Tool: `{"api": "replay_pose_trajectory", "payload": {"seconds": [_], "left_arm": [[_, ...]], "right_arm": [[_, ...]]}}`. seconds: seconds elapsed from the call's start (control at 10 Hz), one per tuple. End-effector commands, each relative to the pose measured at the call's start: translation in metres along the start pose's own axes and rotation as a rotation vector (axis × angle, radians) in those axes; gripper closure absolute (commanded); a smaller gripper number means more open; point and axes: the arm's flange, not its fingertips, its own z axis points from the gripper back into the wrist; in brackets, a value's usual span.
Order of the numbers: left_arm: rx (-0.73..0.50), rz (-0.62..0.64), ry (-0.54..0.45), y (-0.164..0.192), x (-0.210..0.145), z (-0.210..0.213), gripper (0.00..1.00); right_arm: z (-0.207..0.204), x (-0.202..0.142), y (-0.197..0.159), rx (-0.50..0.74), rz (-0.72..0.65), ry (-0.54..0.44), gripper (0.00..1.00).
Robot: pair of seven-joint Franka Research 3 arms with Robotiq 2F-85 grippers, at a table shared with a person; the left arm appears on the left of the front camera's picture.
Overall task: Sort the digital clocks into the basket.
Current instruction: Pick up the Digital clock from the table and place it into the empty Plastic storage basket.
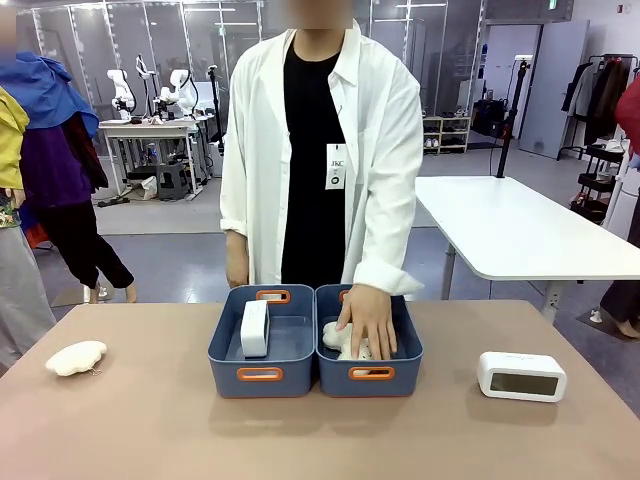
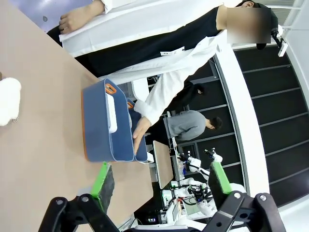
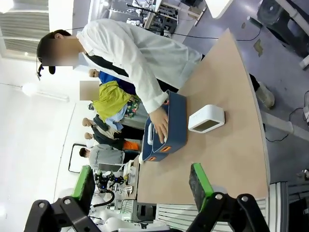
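While the person's hand rests on the plush toys in the right bin, one digital clock stands on edge inside the basket touching that bin's left side; the second digital clock lies on the table, well apart to the right; another plush toy sits far to the left; the left gripper and the right gripper hang above the table, jaws spread wide, holding nothing.

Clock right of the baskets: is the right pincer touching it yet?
Apart. The right wrist view shows the open right pincer well short of the clock, with table between them.
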Motion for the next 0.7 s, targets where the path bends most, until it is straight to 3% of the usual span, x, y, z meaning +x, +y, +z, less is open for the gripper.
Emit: {"api": "replay_pose_trajectory", "payload": {"seconds": [0.0, 0.2, 0.4, 0.6], "left_arm": [[-0.007, 0.014, 0.006, -0.004, -0.005, 0.003, 0.0], [-0.007, 0.014, 0.006, -0.004, -0.005, 0.003, 0.0], [-0.007, 0.014, 0.006, -0.004, -0.005, 0.003, 0.0], [-0.007, 0.014, 0.006, -0.004, -0.005, 0.003, 0.0]], "right_arm": [[-0.002, -0.006, 0.016, -0.011, 0.086, 0.059, 0.0], [-0.041, -0.004, 0.046, -0.137, 0.295, 0.253, 0.0], [-0.126, -0.006, 0.075, -0.419, 0.672, 0.511, 0.0], [-0.217, -0.017, 0.079, -0.583, 0.979, 0.63, 0.0]]}}
